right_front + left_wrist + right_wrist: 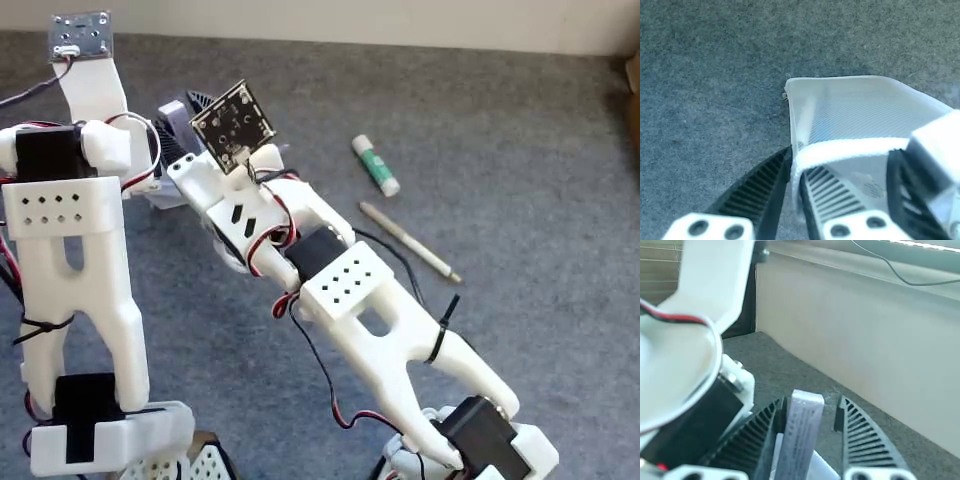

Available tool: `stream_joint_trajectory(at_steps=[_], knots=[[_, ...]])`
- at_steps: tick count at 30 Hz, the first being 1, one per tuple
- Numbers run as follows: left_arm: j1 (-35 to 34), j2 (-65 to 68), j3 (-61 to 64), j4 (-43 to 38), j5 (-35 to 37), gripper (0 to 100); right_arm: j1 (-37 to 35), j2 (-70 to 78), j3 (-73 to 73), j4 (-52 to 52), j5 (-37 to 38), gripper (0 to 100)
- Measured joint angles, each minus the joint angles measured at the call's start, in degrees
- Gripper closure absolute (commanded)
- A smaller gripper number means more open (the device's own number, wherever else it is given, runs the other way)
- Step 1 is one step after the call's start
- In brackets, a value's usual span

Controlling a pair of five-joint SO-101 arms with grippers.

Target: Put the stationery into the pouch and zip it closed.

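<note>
A white translucent mesh pouch (855,115) hangs open above the grey carpet. My left gripper (792,162) is shut on its white rim band, one black ribbed finger on each side. Part of the other arm's gripper (920,170) stands at the pouch's mouth. My right gripper (812,402) is part open around a white flat block (800,430) that stands upright between its fingers, close to the left arm's wrist. In the high view both arms meet at the back left, with dark fingers (185,112) behind a camera board. A glue stick (375,165) and a pencil (410,240) lie on the carpet to the right.
Grey carpet (520,120) covers the floor, open on the right side. A pale wall (865,330) runs along the far edge. The left arm's white body (75,250) stands at the left, and red and black wires hang along both arms.
</note>
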State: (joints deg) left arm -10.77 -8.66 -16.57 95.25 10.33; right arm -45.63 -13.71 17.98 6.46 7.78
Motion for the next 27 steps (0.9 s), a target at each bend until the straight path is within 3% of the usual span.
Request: stream_joint_trajectory(at_steps=[2, 6, 20, 27], knots=[[0.0, 0.0, 0.0, 0.0, 0.0, 99, 0.0, -0.4, 0.0, 0.1, 0.0, 86.9], [0.0, 0.0, 0.0, 0.0, 0.0, 99, 0.0, -4.5, 3.1, 0.9, 0.0, 99.8], [0.0, 0.0, 0.0, 0.0, 0.0, 99, 0.4, -10.2, 7.3, 0.4, 0.0, 99.3], [0.0, 0.0, 0.0, 0.0, 0.0, 99, 0.4, -7.5, 13.5, -13.6, 0.0, 99.3]])
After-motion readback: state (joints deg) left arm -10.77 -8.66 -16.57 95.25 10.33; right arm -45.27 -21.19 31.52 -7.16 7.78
